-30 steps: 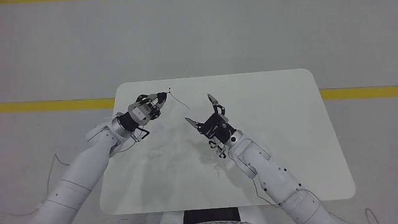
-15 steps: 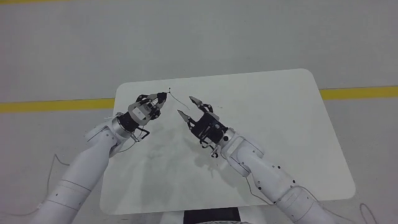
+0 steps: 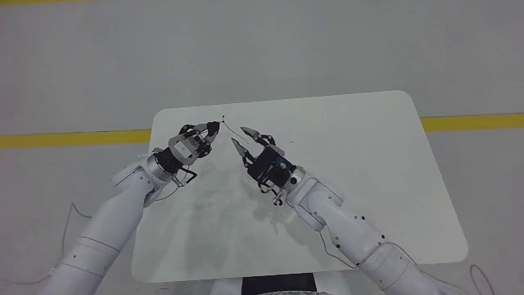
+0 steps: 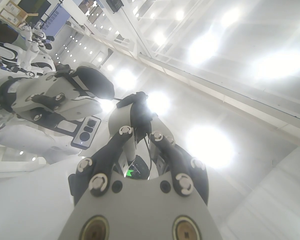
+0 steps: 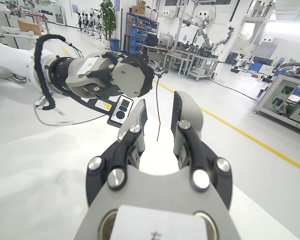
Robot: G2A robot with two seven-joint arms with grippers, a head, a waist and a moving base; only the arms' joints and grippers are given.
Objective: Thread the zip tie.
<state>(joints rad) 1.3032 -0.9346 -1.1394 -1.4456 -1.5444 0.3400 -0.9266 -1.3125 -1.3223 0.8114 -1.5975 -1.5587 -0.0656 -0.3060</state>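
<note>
1. Zip tie [image 5: 159,116] is gripped at its upper end by the clenched left gripper [image 5: 150,76], above the table [image 3: 368,131].
2. Right gripper [image 5: 160,99] is closing; the tie's free tail is seen between its fingers, untouched.
3. White label [image 5: 90,64] on left wrist: print cannot be read.

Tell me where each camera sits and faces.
Top view: above the arms, looking down at the table; both arms, left claw and right claw show.
Left wrist view: on the left wrist, facing up at ceiling lights past its own shut claw.
Right wrist view: on the right wrist, facing across the hall through its own open claw.
Top and right wrist views share the zip tie in the left claw.
</note>
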